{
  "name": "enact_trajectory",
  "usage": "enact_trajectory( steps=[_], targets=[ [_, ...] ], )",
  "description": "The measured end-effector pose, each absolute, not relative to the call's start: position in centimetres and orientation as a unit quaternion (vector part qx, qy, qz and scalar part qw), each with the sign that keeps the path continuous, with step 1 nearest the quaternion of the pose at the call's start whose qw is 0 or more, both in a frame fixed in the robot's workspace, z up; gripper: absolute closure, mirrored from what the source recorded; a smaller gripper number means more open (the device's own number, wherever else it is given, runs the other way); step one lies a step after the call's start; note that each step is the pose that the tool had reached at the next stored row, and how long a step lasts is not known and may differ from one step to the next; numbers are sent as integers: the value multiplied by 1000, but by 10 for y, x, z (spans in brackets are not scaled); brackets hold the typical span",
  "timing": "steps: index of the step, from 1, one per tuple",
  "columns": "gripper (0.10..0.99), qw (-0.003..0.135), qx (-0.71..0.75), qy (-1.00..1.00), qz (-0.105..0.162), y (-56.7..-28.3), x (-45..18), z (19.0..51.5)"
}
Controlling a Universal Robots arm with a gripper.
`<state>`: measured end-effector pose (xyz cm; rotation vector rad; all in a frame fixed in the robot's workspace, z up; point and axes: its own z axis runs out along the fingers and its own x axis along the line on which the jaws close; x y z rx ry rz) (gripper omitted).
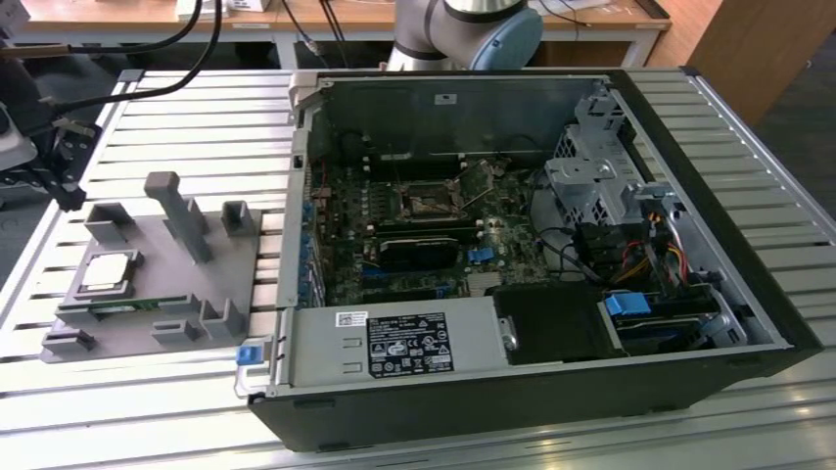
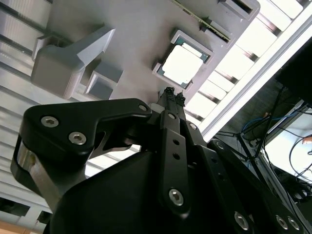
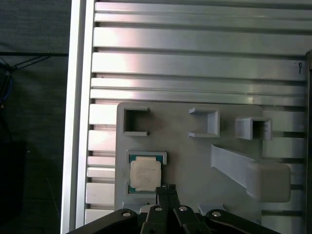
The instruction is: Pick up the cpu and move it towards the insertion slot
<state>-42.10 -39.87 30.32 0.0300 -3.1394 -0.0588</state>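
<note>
A slatted metal table point(image 1: 170, 113) shone with bright glare. Behind it stood a wooden desk point(image 1: 601, 14) and a brown wooden panel point(image 1: 758, 49). The floor point(image 3: 34, 97) beside the table was dark grey.

Quick headcount: one cpu point(image 1: 108, 273), one green memory stick point(image 1: 127, 306) and one grey plastic fixture point(image 1: 163, 279). In the first wrist view the fixture has one tall post point(image 3: 248, 173) and three small open-sided pockets point(image 3: 135, 121). Then one open PC case point(image 1: 523, 406), one insertion slot point(image 1: 428, 204), one wide black block point(image 1: 418, 250), one gripper point(image 3: 166, 187), one robot arm point(image 1: 477, 29) and one slatted metal table point(image 1: 170, 117).
</note>
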Motion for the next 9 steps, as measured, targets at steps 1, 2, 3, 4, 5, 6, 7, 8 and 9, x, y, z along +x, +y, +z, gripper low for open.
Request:
enact_trajectory(
  steps=[1, 2, 3, 4, 5, 6, 7, 8, 9],
  targets=[
    [980, 1, 10, -1000, -19, -399, -421, 303],
    [980, 1, 10, -1000, -19, -399, -421, 303],
    [980, 1, 10, -1000, -19, -399, -421, 303],
    [980, 1, 10, -1000, -19, -399, -421, 302],
    [980, 1, 10, -1000, -19, -399, -421, 302],
    [980, 1, 10, -1000, -19, -399, -421, 302],
    [980, 1, 10, -1000, -19, -399, -421, 302],
    [980, 1, 10, -1000, -19, -399, -421, 302],
    [980, 1, 10, -1000, -19, -399, -421, 301]
  ],
)
